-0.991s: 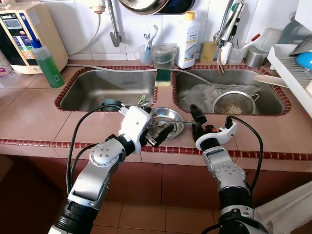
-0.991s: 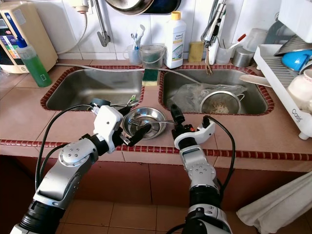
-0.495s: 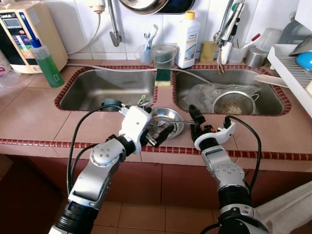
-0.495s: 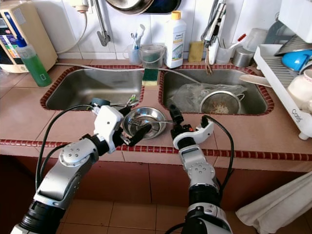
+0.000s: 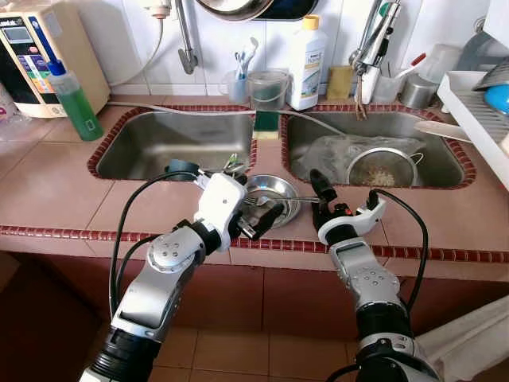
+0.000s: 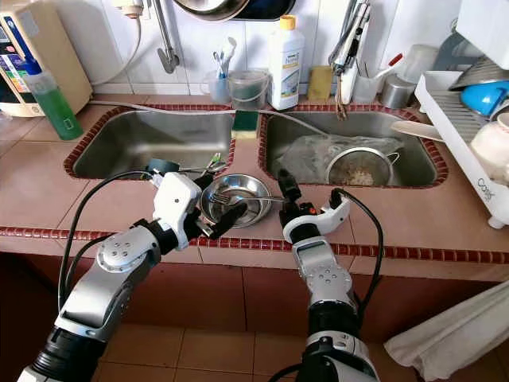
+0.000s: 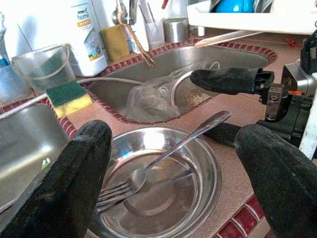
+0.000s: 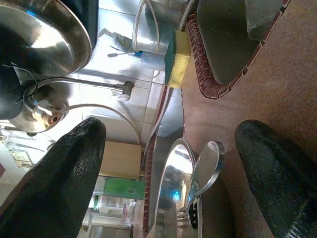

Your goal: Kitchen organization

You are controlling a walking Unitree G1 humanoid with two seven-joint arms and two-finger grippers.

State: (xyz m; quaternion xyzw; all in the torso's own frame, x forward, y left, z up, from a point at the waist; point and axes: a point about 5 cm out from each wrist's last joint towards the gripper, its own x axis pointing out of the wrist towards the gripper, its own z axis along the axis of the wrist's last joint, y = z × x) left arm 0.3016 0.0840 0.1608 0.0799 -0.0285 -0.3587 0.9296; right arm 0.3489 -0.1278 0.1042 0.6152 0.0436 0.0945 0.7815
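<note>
So the steel bowl (image 5: 270, 198) sits on the tiled counter (image 5: 56, 187) near its front edge, right on the strip between the two sinks, with a fork (image 7: 148, 171) lying in it, tines down in the dish and the handle poking out over the rim toward the right sink (image 5: 374, 155). The left gripper (image 5: 256, 216) is at the bowl's near-left rim with its fingers spread wide and nothing in them; from the left wrist view the bowl sits squarely between the two pads. The right gripper (image 5: 342, 203) hovers just beside the fork's handle end, also spread open and empty. My guess on handling: the bowl is thin polished steel, light and stiff but slick, so pinching the rim seems like the only real option, and it'll probably skate on the tile if nudged. The fork's loose and will likely rattle or slide out if the bowl tips, so I'd grab it by the raised handle first. The sponge (image 5: 266, 125) sits on the divider at the back.
</note>
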